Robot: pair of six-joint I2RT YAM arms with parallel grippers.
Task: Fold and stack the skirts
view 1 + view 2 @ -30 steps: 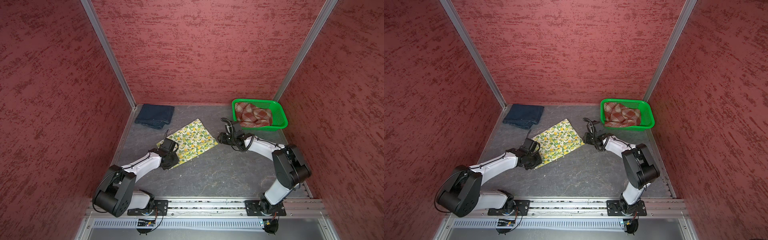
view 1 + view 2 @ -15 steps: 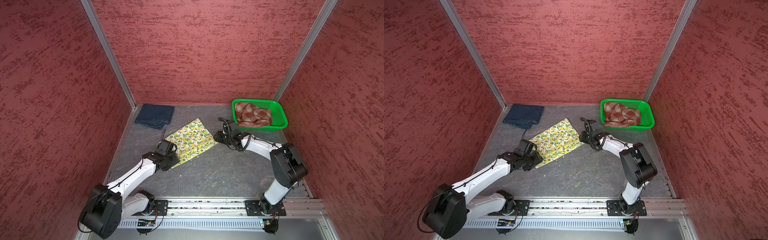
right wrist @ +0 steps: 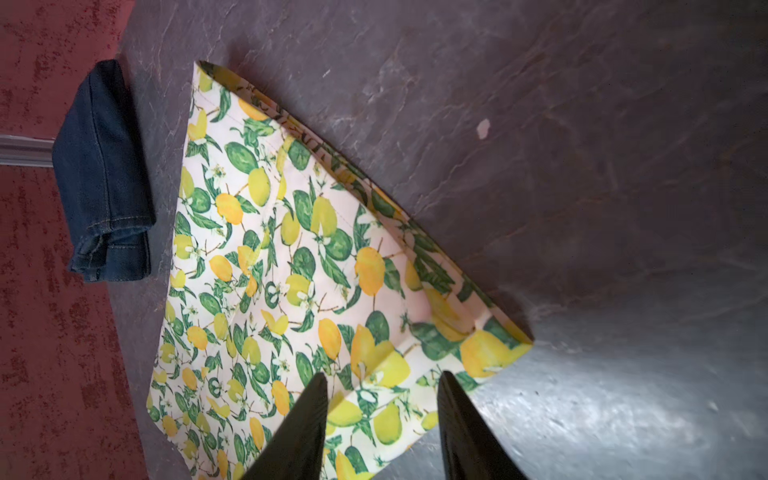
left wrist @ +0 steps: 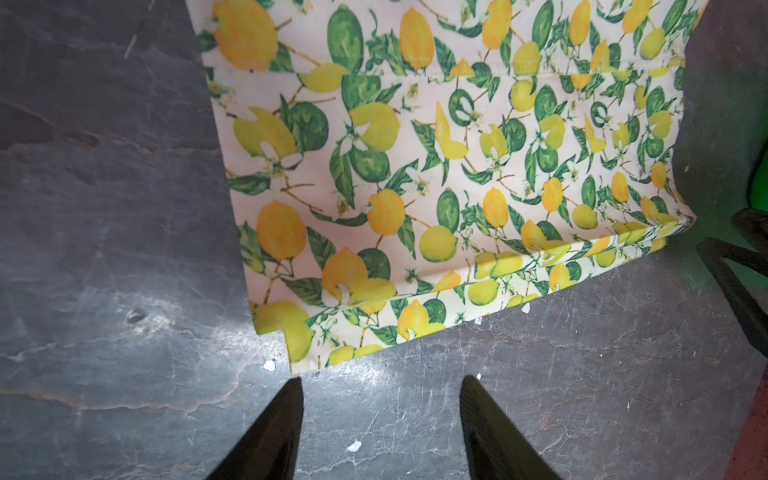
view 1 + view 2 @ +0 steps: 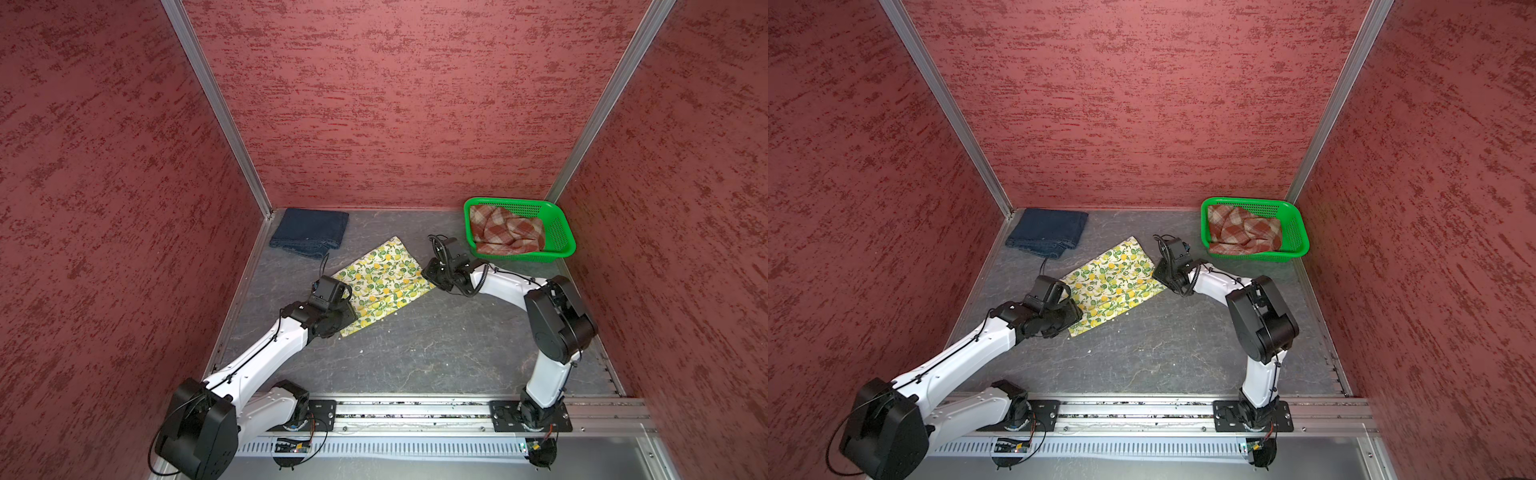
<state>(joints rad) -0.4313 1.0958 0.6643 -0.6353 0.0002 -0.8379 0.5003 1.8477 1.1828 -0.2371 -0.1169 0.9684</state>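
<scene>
**Lemon-print skirt folded on the tabletop between two robot arms**

Seen from above in both top views: a dark grey, stone-patterned tabletop [image 5: 415, 353] [image 5: 1163, 357], walled in by textured red panels [image 5: 395, 104].

Near the middle, lying flat and folded into a slanted rectangle: a cream cloth skirt printed with yellow lemons and green leaves [image 5: 384, 278] [image 5: 1113, 278].

In the far left corner, well apart from it: a dark navy denim skirt [image 5: 309, 232] [image 5: 1047, 232], folded into a compact block.

In the far right corner: a green perforated plastic basket [image 5: 557, 232] [image 5: 1293, 232]. Inside it, a rust-red and cream plaid skirt [image 5: 507, 230] [image 5: 1244, 232], crumpled rather than folded.

At the near left corner of the lemon skirt: the left gripper [image 4: 382, 379]. Jaws spread apart with nothing between them, over bare tabletop just short of the cloth's corner.

At the opposite, right-hand end of the same skirt: the right gripper [image 3: 382, 374]. Jaws also parted, poised above the folded edge, with lemon print showing in the gap. Impossible to tell whether the tips touch the cloth.

Scattered on the tabletop close to the skirt: a few small pale crumbs [image 4: 354, 446].
</scene>
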